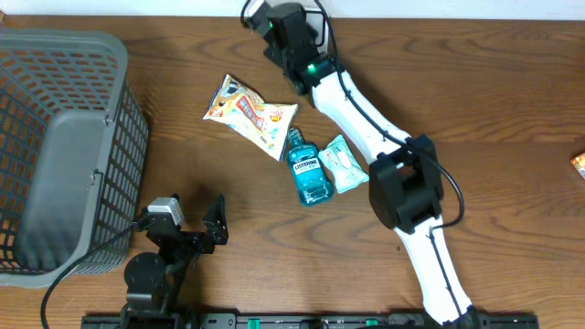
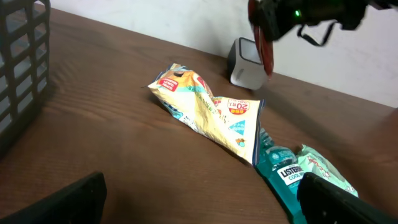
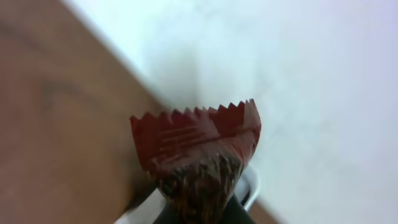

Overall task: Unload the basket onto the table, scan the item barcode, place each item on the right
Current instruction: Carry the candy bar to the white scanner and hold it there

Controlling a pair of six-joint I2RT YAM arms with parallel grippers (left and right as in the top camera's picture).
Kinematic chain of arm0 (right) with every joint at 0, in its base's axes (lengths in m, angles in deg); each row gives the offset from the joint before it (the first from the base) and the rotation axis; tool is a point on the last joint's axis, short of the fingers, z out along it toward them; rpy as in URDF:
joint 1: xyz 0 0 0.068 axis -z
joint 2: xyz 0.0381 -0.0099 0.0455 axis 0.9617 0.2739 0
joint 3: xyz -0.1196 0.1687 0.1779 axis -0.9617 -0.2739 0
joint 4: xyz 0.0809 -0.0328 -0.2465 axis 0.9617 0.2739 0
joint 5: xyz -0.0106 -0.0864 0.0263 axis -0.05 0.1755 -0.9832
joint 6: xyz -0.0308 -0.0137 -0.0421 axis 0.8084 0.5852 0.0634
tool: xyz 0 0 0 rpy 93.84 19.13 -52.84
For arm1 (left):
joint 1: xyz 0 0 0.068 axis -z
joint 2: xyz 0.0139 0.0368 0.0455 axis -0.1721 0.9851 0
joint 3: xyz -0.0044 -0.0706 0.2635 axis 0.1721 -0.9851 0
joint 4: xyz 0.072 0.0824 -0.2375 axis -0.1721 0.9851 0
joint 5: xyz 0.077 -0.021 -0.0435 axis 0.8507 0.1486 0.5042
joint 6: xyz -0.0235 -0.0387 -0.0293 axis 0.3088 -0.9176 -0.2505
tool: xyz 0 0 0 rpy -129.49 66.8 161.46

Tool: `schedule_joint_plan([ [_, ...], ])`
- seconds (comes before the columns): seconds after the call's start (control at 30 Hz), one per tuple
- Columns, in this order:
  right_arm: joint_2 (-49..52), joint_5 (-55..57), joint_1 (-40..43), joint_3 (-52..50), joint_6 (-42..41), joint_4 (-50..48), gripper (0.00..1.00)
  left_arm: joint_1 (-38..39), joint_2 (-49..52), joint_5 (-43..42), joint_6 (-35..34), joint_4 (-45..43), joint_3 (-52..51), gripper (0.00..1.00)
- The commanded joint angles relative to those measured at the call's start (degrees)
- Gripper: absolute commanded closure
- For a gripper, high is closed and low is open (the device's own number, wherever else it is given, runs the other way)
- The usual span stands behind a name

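My right gripper point(image 1: 263, 22) reaches to the table's far edge and is shut on a red snack packet point(image 3: 196, 144) with a serrated top. In the left wrist view the red packet point(image 2: 267, 50) hangs right in front of a small grey-white scanner point(image 2: 244, 63) by the wall. In the right wrist view the scanner's white body point(image 3: 250, 186) shows just behind the packet. No barcode is visible on it. My left gripper point(image 1: 188, 221) rests low near the front edge, open, with nothing between its fingers point(image 2: 68, 202).
A grey mesh basket point(image 1: 55, 137) fills the left side. Mid-table lie a yellow-white snack bag point(image 1: 249, 114), a teal Listerine bottle point(image 1: 308, 169) and a green-white packet point(image 1: 345, 163). An orange item point(image 1: 579, 163) sits at the right edge.
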State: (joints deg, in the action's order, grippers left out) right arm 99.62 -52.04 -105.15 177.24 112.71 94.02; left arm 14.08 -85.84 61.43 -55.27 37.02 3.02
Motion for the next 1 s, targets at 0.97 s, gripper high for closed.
schedule_joint_plan([
  [0.97, 6.3, 1.7, 3.8, 5.3, 10.7, -11.5, 0.99, -0.3, -0.3, -0.3, 0.3, 1.4, -0.9, 0.02],
])
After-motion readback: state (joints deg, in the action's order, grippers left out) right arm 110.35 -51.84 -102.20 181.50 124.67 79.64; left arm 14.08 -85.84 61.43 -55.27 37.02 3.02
